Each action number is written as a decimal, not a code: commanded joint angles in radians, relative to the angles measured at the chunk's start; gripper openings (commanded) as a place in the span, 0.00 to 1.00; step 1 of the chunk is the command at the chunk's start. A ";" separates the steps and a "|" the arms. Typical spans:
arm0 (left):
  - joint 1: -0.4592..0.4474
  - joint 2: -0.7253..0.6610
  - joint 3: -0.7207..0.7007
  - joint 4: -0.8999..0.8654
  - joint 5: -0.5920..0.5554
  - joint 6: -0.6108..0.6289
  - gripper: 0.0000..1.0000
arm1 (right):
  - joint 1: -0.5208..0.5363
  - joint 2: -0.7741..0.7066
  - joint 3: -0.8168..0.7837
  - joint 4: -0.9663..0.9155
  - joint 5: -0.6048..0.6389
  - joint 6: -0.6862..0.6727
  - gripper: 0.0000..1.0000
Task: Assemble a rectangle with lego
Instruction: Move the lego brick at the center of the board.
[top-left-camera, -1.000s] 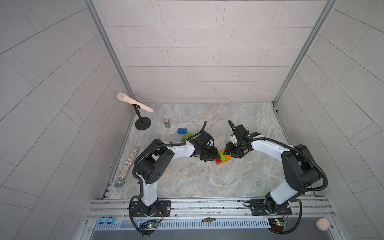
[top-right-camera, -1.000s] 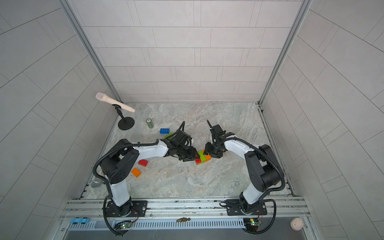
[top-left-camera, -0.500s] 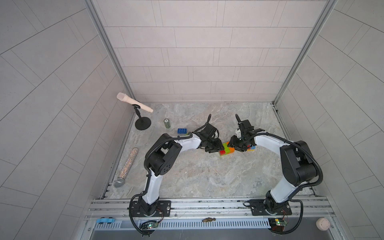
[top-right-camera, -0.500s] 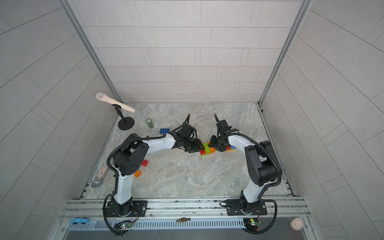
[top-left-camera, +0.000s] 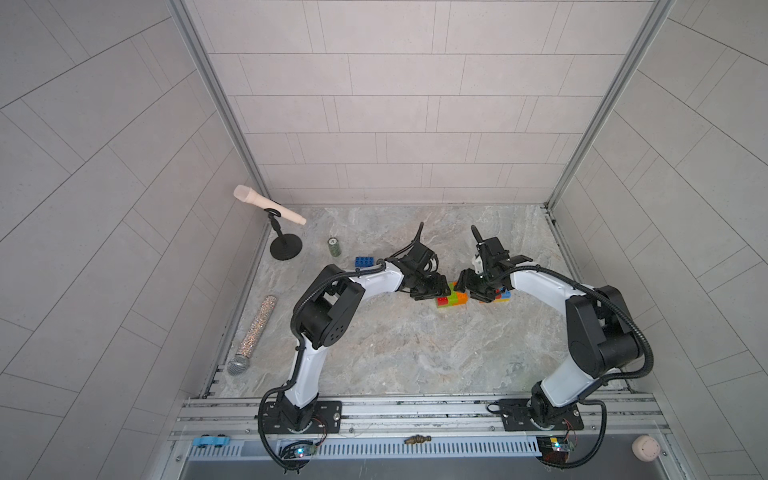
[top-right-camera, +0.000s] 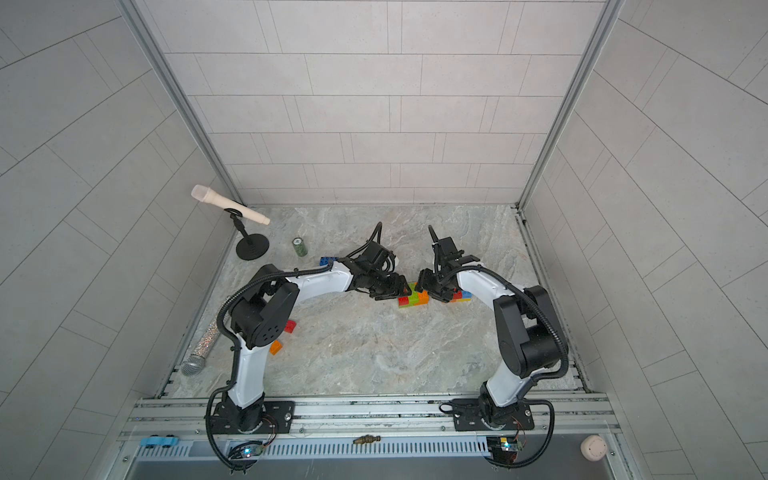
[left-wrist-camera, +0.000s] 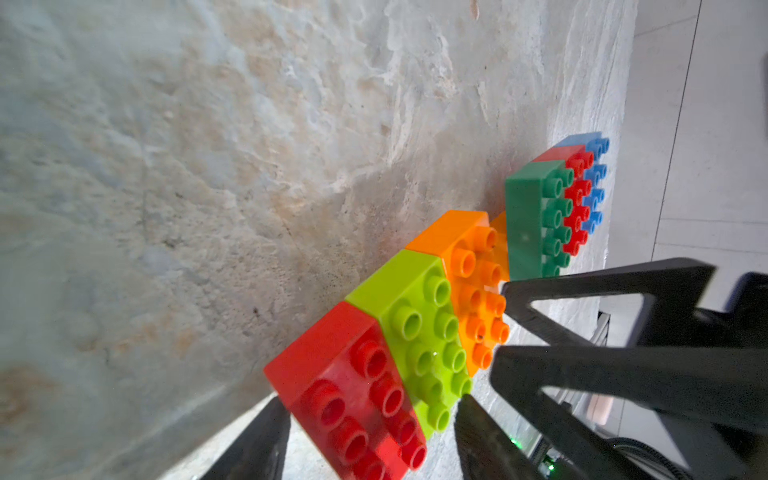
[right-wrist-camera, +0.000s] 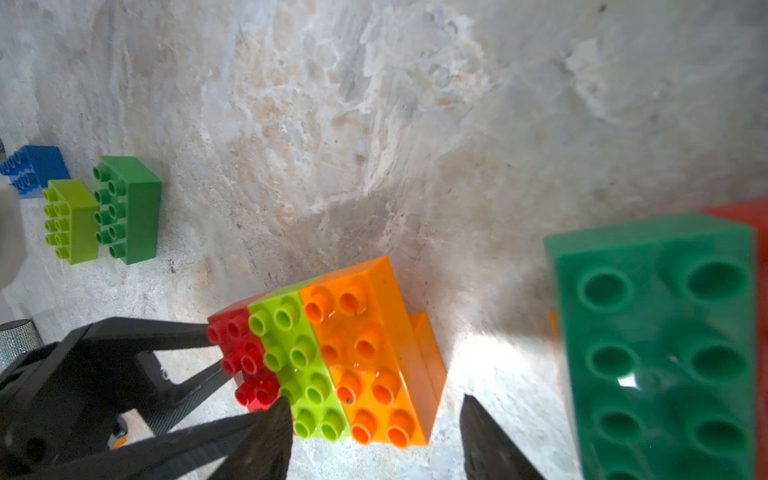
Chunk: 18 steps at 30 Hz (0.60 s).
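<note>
Left wrist view: your left claw (left-wrist-camera: 371, 401) is spread around the red end of the red-lime-orange row (left-wrist-camera: 419, 332), not pinching it. The row lies flat on the desk (left-wrist-camera: 166, 166). Your right claw (right-wrist-camera: 376, 400) is spread the same way over the orange end. The green-red-blue block (left-wrist-camera: 536, 216) sits just beside the row, out of line with it. If either claw closes off-centre, you'll likely skew the row or pop a joint. The claws are also close enough to clash.

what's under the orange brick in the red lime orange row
Beneath the orange brick, a second orange brick sticks out along one side. How far under it reaches is covered.
</note>
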 joint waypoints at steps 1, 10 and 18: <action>0.020 -0.054 0.020 -0.035 -0.017 0.040 0.73 | 0.003 -0.062 0.045 -0.091 0.059 -0.030 0.68; 0.104 -0.364 -0.161 -0.307 -0.258 0.207 0.78 | 0.164 -0.121 0.095 -0.217 0.221 -0.048 0.66; 0.331 -0.641 -0.459 -0.566 -0.627 0.142 0.84 | 0.474 0.032 0.187 -0.167 0.327 0.012 0.64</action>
